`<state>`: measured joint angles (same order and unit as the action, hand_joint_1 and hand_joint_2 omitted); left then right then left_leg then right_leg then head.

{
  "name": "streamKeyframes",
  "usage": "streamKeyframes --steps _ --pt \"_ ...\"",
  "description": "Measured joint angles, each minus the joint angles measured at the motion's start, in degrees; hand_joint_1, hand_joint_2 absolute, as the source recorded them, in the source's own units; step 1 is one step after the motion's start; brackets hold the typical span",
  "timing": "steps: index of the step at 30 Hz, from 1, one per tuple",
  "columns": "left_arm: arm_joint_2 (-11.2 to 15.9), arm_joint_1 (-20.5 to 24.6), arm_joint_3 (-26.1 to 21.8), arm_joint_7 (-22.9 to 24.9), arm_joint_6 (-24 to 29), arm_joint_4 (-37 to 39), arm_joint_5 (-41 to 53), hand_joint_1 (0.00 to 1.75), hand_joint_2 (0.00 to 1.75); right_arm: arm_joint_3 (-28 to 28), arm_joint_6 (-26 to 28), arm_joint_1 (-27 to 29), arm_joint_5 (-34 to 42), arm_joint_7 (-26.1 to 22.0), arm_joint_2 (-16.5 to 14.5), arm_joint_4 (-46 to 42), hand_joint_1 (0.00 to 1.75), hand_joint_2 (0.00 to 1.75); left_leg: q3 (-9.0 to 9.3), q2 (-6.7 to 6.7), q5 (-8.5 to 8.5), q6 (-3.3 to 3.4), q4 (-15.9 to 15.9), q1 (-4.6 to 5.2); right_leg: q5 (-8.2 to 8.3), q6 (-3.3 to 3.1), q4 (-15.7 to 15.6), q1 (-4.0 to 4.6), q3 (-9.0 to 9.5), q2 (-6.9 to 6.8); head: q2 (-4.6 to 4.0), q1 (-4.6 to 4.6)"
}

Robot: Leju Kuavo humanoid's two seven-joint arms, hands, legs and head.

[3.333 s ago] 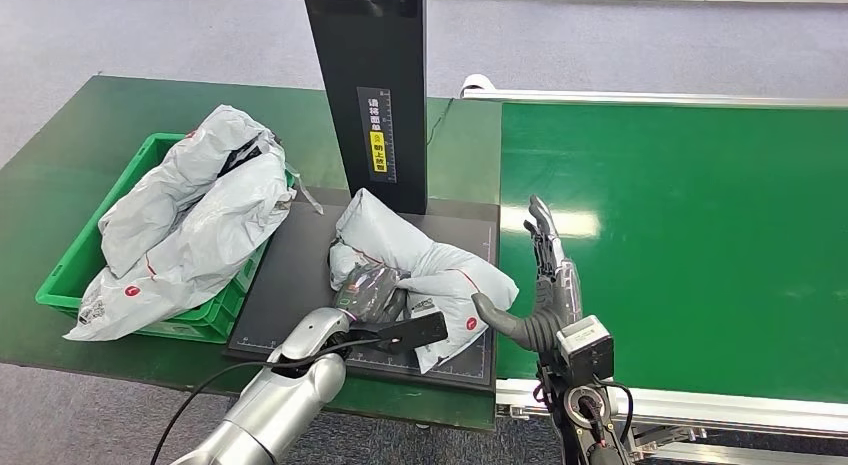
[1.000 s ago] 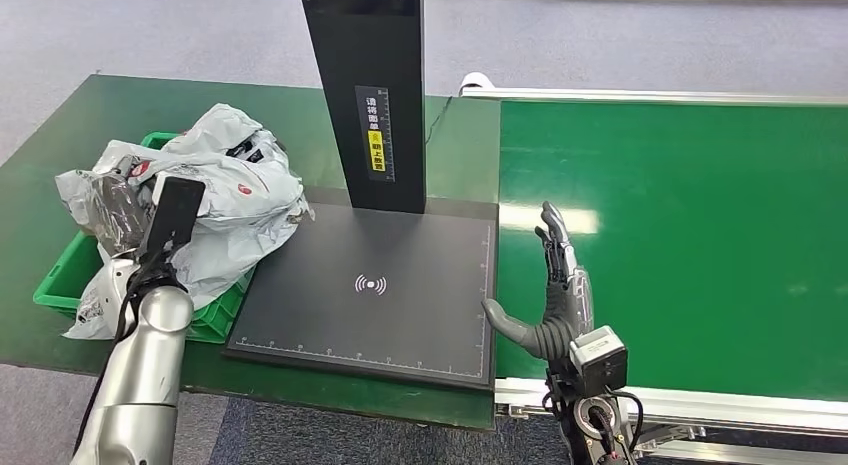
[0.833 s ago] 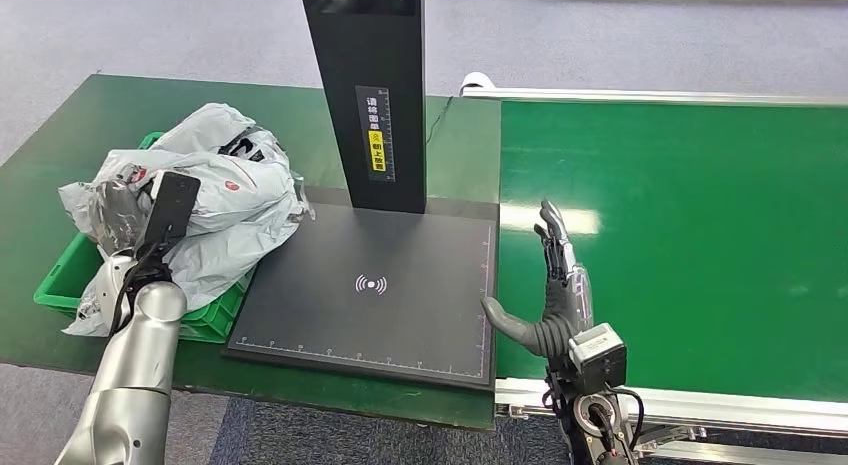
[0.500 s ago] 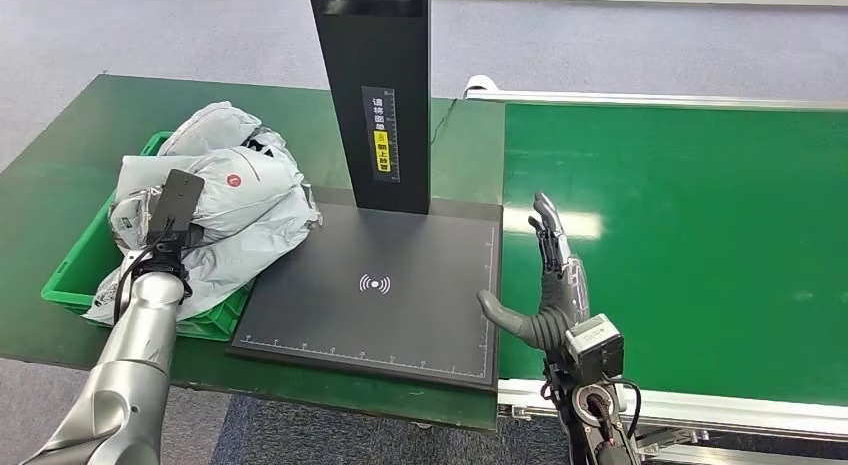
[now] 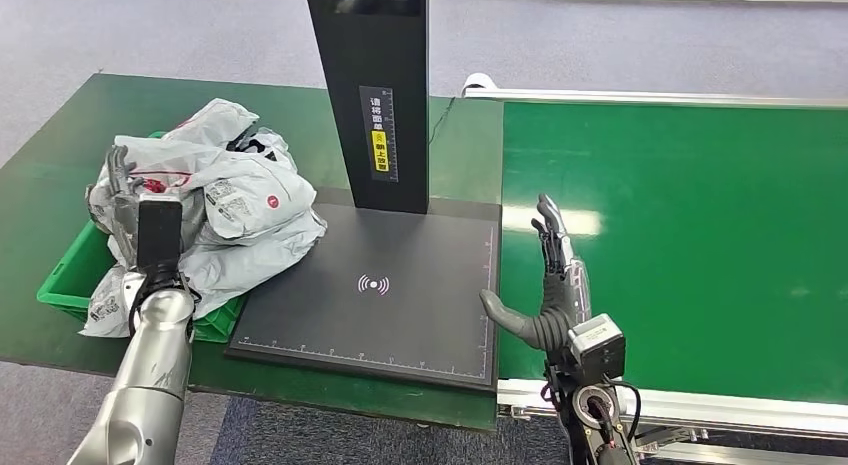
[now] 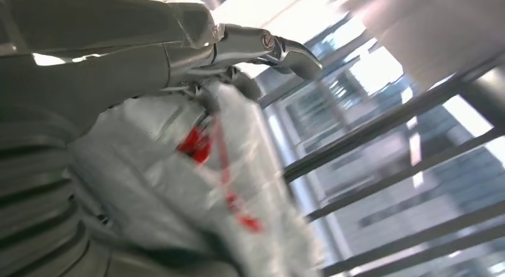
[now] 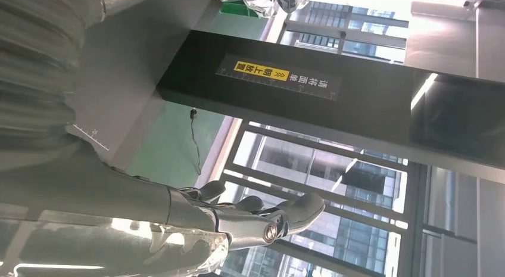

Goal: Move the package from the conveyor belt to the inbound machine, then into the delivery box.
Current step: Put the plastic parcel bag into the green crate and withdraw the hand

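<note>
crinkled glossy plastic package [image 5: 225,190], matt scanner plate [image 5: 380,285]

Delivery box [image 5: 62,277] left of inbound machine [image 5: 372,275]

Black upright column [image 5: 370,85] of the inbound machine: a vertical strip label [image 5: 377,130] with white Chinese characters, a yellow block and a ruled scale, too small to read. Black scan pad [image 5: 370,295]: a white wireless-signal symbol [image 5: 373,283] at centre and ruler ticks along the edges. Grey packages [image 5: 230,190]: round red logos and printed shipping labels, illegible.
</note>
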<state>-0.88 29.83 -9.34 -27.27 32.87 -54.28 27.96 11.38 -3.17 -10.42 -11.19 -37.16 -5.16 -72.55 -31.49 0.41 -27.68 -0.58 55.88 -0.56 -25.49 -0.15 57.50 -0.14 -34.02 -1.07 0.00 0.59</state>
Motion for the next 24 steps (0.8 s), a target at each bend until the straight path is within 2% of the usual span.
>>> streamKeyframes --steps 4,7,11,15,18,20,24 --pt "-1.6 -3.0 0.2 -6.5 6.0 -7.7 4.8 0.00 1.75 0.1 0.3 0.0 0.1 -0.3 0.0 0.1 0.00 1.75 -0.04 -0.01 -0.02 0.01 0.0 0.00 0.00 0.00 0.0 0.00 -0.04 0.01 0.00 0.02" --pt "-4.0 -4.8 -2.5 -11.7 7.0 -13.1 9.8 0.00 1.75 0.4 0.4 0.0 0.3 -0.5 0.0 0.3 0.00 1.75 -0.05 0.04 -0.03 0.02 0.0 0.00 0.00 0.00 0.0 0.00 -0.04 0.05 0.00 0.01" --pt "-6.4 -7.0 -5.5 -12.6 7.0 -20.2 10.3 0.00 1.75 0.9 0.6 0.0 0.4 -0.7 0.0 0.4 0.00 1.75 -0.03 0.18 -0.03 0.02 0.0 -0.01 0.00 0.00 0.0 0.01 -0.07 0.16 0.00 0.02" --pt "-7.3 -8.7 -6.2 -12.7 7.0 -25.3 6.1 0.00 1.75 1.2 0.7 0.0 0.5 -0.7 0.0 0.6 0.00 1.75 -0.03 0.16 -0.03 0.01 0.0 -0.02 0.00 0.00 0.0 0.02 -0.07 0.15 0.00 0.03" --pt "-6.8 -9.8 -3.3 -12.5 5.2 -26.5 -2.9 0.00 1.75 1.2 0.9 -0.1 0.6 -0.8 0.0 0.7 0.00 1.75 -0.03 0.14 -0.03 0.02 0.0 -0.01 0.00 0.00 0.0 0.01 -0.08 0.12 -0.01 0.02" --pt "-6.1 -10.4 0.0 -11.7 1.2 -26.5 -7.2 0.00 1.75 1.2 1.0 -0.2 0.6 -0.8 0.0 0.8 0.00 1.75 -0.05 0.09 -0.03 0.02 0.0 -0.01 0.00 0.00 0.0 0.01 -0.06 0.09 -0.01 0.02" --pt "-5.2 -11.3 5.6 -10.5 -5.3 -26.5 -9.8 0.00 1.75 1.1 1.0 -0.5 0.7 -0.9 0.0 1.0 0.00 1.75 -0.05 0.11 -0.03 0.02 0.0 0.00 0.00 0.00 0.0 0.00 -0.05 0.11 0.00 0.01"
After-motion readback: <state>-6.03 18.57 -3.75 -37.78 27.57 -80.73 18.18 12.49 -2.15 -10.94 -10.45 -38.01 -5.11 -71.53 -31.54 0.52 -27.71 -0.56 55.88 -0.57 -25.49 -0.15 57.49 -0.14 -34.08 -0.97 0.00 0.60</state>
